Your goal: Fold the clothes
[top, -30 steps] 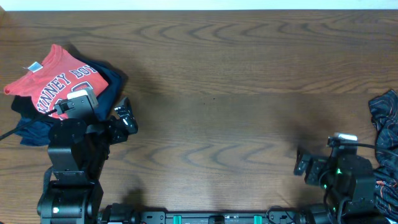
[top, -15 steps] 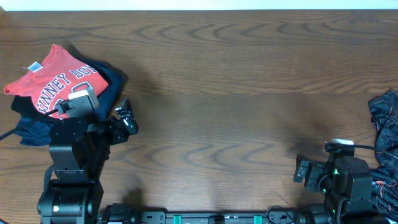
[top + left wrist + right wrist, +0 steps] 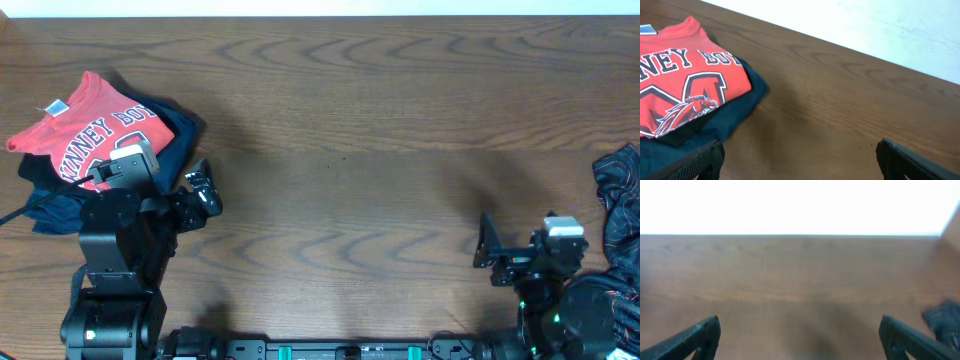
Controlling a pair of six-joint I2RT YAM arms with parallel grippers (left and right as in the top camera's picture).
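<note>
The clothes lie in two places. A coral-red T-shirt [image 3: 85,130] with white lettering rests folded on navy and black pieces [image 3: 172,128] at the far left. A dark plaid garment [image 3: 620,200] lies crumpled at the right edge. My left gripper [image 3: 205,187] hovers open just right of the stack, nothing between its fingers. In the left wrist view the red T-shirt [image 3: 680,85] and the navy piece [image 3: 742,107] lie ahead and left of the left gripper [image 3: 800,162]. My right gripper [image 3: 485,248] stands open near the front right, left of the plaid garment [image 3: 945,319]. Only bare wood shows between the right gripper's [image 3: 800,340] fingers.
The dark wooden table [image 3: 350,130] stretches between the two piles. Its far edge [image 3: 320,17] meets a white surface. Both arm bases stand at the front edge, the left one [image 3: 115,300] close beside the stack.
The right arm has risen a little and its wrist has turned, the gripper staying open. The left arm and the clothes have not moved.
</note>
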